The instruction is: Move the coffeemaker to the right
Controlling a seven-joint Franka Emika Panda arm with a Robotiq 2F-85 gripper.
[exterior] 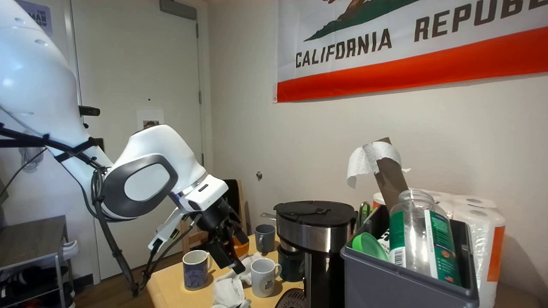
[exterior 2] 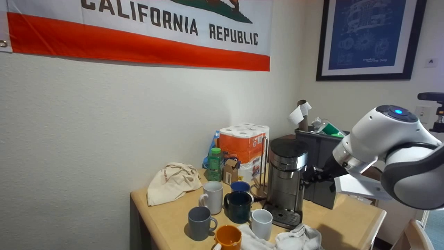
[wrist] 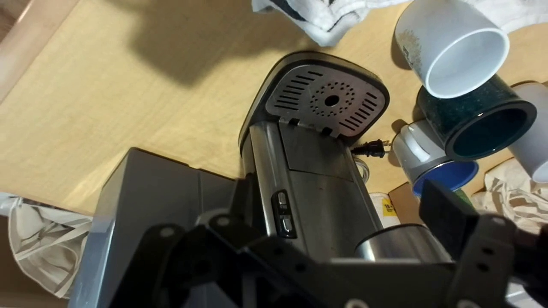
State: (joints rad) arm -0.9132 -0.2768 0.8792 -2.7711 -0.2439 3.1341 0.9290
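The coffeemaker [exterior: 317, 233] is black and silver and stands upright on the table. In an exterior view its whole front shows [exterior 2: 286, 184], with the drip tray at its foot. My gripper [exterior: 238, 256] is apart from it, on its drip-tray side, fingers pointing toward it. The gripper [exterior 2: 309, 177] also shows beside the coffeemaker's upper half. In the wrist view my gripper [wrist: 344, 207] is wide open, with nothing held. The coffeemaker's body [wrist: 321, 201] lies between the two fingers in that picture. The gripper's own parts hide its top there.
A dark grey bin [exterior 2: 317, 163] stands close beside the coffeemaker. Several mugs stand on its other side, including a white mug [exterior 2: 262, 224] and a dark green mug [exterior 2: 239, 207]. A white cloth [exterior 2: 300, 238] lies before the drip tray. Paper towels [exterior 2: 241, 142] stand behind.
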